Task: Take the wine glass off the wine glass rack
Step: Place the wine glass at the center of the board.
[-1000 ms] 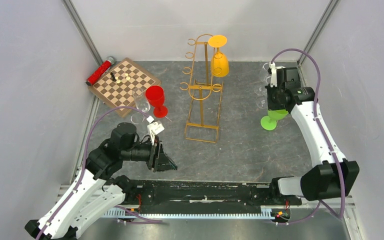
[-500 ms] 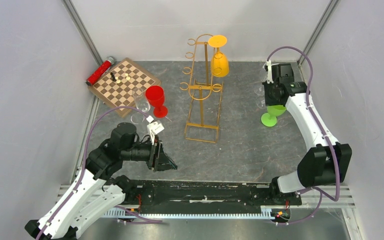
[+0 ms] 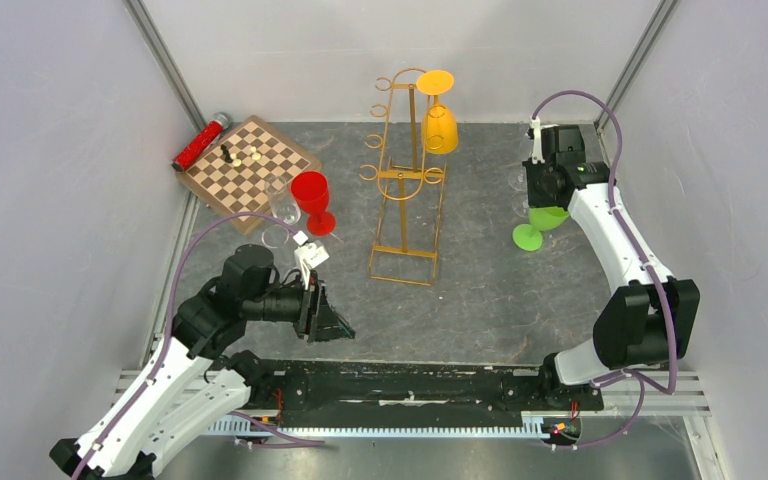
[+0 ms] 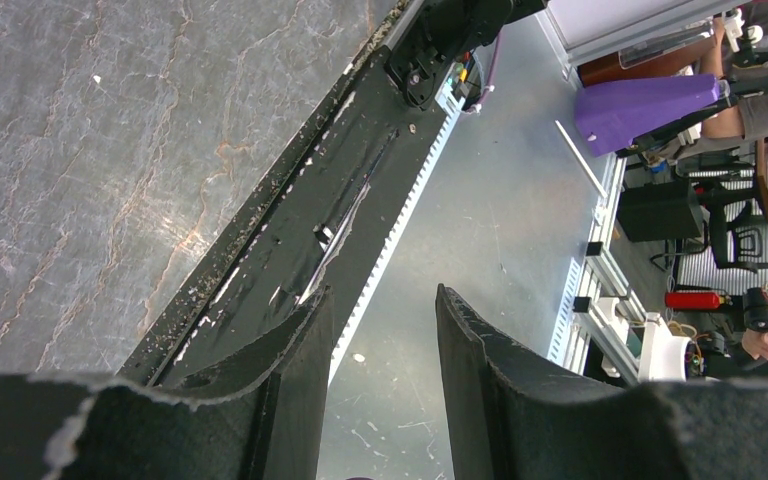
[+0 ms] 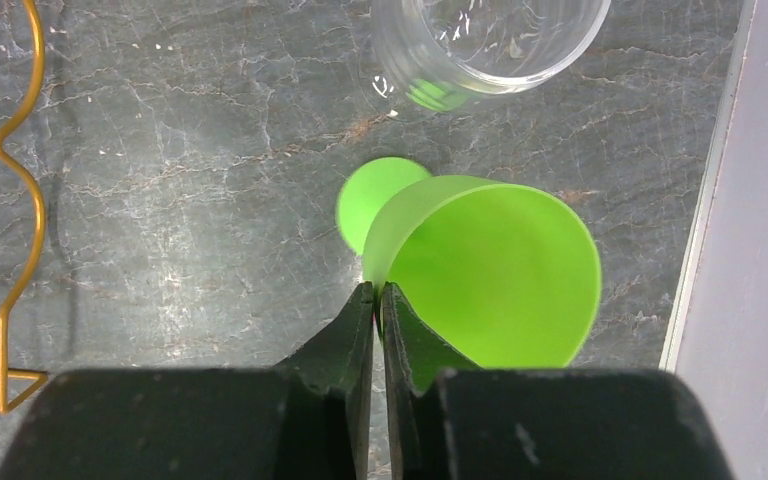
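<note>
The gold wire wine glass rack [image 3: 405,180] stands at the back middle of the table. A yellow wine glass [image 3: 439,118] hangs upside down from its top right hook. My right gripper [image 3: 548,205] is shut on the rim of a green wine glass [image 5: 485,265], one finger inside the bowl and one outside. The green glass [image 3: 538,228] is tilted, its foot low over the table at the right. A piece of the rack [image 5: 10,210] shows at the left edge of the right wrist view. My left gripper [image 3: 332,322] is open and empty near the table's front edge.
A red wine glass [image 3: 312,198] stands left of the rack. A chessboard [image 3: 250,165] with a few pieces and a red tube [image 3: 200,142] lie at the back left. A clear glass [image 5: 485,40] stands just beyond the green glass. Clear glasses [image 3: 278,225] sit by the red one.
My right gripper has carried the green glass a little toward the back. The left arm has not moved.
</note>
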`<state>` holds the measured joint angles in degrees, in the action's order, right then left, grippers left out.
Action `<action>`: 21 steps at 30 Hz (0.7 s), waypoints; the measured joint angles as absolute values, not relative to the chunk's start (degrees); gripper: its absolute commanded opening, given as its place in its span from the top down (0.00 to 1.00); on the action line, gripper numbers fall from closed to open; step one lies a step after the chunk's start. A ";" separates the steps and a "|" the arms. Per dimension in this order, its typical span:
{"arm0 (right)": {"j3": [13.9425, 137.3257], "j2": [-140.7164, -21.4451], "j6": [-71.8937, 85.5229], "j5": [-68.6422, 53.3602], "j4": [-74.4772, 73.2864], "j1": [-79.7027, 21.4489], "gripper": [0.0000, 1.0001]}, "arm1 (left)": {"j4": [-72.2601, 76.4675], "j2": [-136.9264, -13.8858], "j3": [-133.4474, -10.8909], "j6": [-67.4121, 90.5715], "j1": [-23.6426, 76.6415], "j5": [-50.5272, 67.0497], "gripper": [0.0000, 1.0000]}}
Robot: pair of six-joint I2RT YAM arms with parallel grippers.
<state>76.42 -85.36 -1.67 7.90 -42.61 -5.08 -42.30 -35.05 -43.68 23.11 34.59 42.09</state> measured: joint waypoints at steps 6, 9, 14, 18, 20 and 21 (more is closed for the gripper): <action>76.42 -85.78 -1.72 7.86 -42.24 -5.08 0.88 | -42.30 -35.46 -43.68 23.11 34.59 42.09 0.51; 76.42 -86.08 -1.74 7.84 -42.04 -5.08 0.83 | -42.30 -35.48 -43.68 23.11 34.59 42.09 0.51; 78.19 -86.32 -1.67 7.90 -42.83 -5.08 0.63 | -42.30 -35.48 -43.68 23.11 34.59 42.09 0.51; 83.50 -86.80 -1.72 8.25 -44.07 -5.08 0.57 | -42.30 -35.48 -43.68 23.11 34.59 42.09 0.51; 86.08 -86.80 -1.72 8.75 -44.45 -5.08 0.56 | -42.30 -35.48 -43.68 23.11 34.59 42.09 0.51; 87.83 -86.80 -1.69 8.99 -44.60 -5.08 0.55 | -42.30 -35.48 -43.68 23.11 34.59 42.09 0.51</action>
